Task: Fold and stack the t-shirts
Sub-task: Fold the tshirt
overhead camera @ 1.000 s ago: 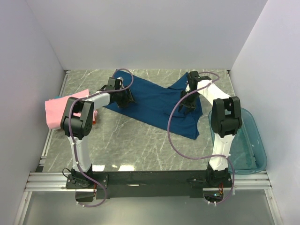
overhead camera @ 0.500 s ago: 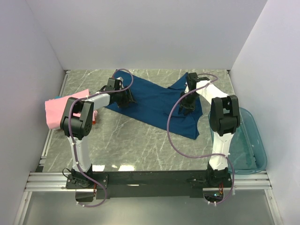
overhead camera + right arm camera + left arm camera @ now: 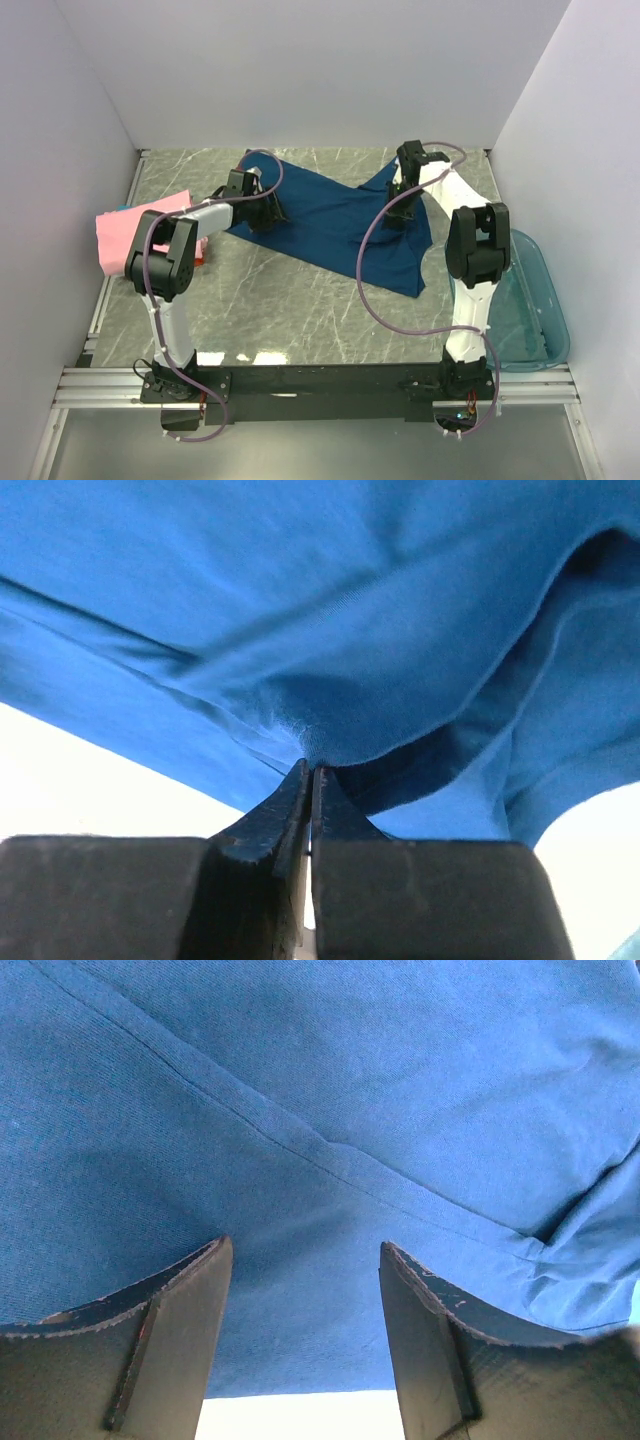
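Only wrist view | right end effector (image 3: 311, 772) pinching navy t-shirt (image 3: 300, 600) fold

Grey marbled table (image 3: 290, 290), translucent teal tub (image 3: 548, 300) at its right edge; plain white walls (image 3: 320, 70) around

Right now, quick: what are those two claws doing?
Left gripper: open, poised at the navy t-shirt, gripping nothing.
Right gripper: closed, pinching a fold of the navy t-shirt.

L arm (image 3: 175, 322) & R arm (image 3: 470, 320): white shells w/ black joint housings, each w/ a purple cable (image 3: 362, 290) looped base to wrist. Bases (image 3: 462, 380) black, on silver alu rail (image 3: 100, 385). Fingers (image 3: 165, 1335) matte black, edges scuffed pale.
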You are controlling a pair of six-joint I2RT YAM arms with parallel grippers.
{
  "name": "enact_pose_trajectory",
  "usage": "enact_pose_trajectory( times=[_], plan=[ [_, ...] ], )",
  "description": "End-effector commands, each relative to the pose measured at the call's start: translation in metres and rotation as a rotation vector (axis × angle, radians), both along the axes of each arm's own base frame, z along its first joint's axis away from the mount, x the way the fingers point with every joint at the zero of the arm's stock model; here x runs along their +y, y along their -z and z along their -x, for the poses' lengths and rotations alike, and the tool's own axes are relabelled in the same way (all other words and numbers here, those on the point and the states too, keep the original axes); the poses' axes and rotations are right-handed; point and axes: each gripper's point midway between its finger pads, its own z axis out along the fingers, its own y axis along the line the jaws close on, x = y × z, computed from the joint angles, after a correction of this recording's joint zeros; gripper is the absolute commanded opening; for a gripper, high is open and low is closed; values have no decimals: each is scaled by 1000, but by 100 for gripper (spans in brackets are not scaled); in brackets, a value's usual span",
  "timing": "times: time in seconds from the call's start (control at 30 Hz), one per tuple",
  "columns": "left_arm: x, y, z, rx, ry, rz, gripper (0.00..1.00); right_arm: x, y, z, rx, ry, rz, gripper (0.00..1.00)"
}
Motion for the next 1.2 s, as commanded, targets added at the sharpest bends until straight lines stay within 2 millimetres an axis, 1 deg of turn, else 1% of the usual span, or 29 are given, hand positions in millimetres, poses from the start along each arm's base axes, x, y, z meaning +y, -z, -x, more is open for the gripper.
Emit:
enact_pose_trajectory(
  times=[0.0,0.03,0.23,0.4,0.47,0.57,0.7,0.83,0.9,0.93,1.03,1.17],
  plan=[
    [8,5,14,32,-7,-31,67,14,-17,-16,-36,-21,-37,1],
    [8,4,14,31,-8,-29,67,16,-13,-17,-23,-24,-41,1],
    [10,7,19,38,-12,-34,67,37,-13,-35,-17,-60,-77,2],
    [12,4,22,33,-14,-42,67,51,-14,-47,-30,-76,-101,2],
    [13,2,22,30,-15,-42,67,57,-18,-53,-45,-76,-120,2],
    [12,1,23,31,-16,-33,67,60,-19,-60,-64,-64,-135,2],
    [11,1,23,31,-17,-26,67,69,-19,-67,-76,-51,-177,3],
    [12,2,24,36,-15,-33,67,76,-14,-75,-88,-35,-213,3],
    [11,2,25,38,-12,-33,67,78,-12,-78,-87,-30,-224,5],
    [12,2,25,36,-12,-34,67,79,-5,-79,-75,-28,-224,7],
    [12,0,26,33,-11,-34,67,80,2,-82,-72,-29,-231,11],
    [13,-2,28,35,-10,-40,67,83,-1,-88,-95,-21,-244,17]
  ],
)
